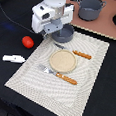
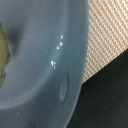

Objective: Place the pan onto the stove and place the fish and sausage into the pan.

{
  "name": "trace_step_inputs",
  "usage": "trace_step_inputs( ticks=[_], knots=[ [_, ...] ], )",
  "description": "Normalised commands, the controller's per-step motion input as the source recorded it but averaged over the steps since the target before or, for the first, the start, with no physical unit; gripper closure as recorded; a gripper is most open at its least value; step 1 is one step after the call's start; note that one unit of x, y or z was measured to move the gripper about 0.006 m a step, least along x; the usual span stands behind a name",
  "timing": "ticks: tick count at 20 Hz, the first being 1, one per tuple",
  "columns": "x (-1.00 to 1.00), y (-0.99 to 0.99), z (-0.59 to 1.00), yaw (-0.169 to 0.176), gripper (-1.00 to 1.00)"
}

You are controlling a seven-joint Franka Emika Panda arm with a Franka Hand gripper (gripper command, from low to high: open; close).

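Pan [image 1: 65, 33], grey-blue, sits at the far corner of the pale striped placemat [image 1: 90, 77] in the exterior view, largely hidden under the white wrist of the arm [image 1: 50, 15], which hangs directly over it. The fingers below the wrist housing are spread. On the dark counter [image 1: 11, 25], toward the exterior view's left, lie the red sausage [image 1: 28, 41] and, nearer the camera, the white fish [image 1: 14, 58], both apart from the pan. The pinkish stove [image 1: 104, 25] lies farther back and carries a bigger grey two-handled pot [image 1: 90, 8]. A round tan plate [image 1: 63, 60] rests mid-placemat between a fork [image 1: 59, 75] and a knife [image 1: 82, 55], both orange-handled.

The wrist view shows the pan's smooth blue inside [image 2: 45, 55] very close, with the woven placemat [image 2: 107, 35] beside it and the dark counter [image 2: 107, 105] beyond. No fingers appear here.
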Motion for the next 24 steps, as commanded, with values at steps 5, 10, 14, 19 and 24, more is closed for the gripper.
trace_step_inputs(
  ticks=[5, 10, 14, 19, 24],
  knots=[
    [0.00, 0.00, -0.09, 0.000, 1.00],
    [0.00, 0.00, -0.13, 0.000, 1.00],
    [0.04, 0.00, -0.11, 0.000, 1.00],
    [0.06, 0.00, 0.39, -0.015, 1.00],
    [0.00, 0.00, 1.00, -0.088, 1.00]
  ],
)
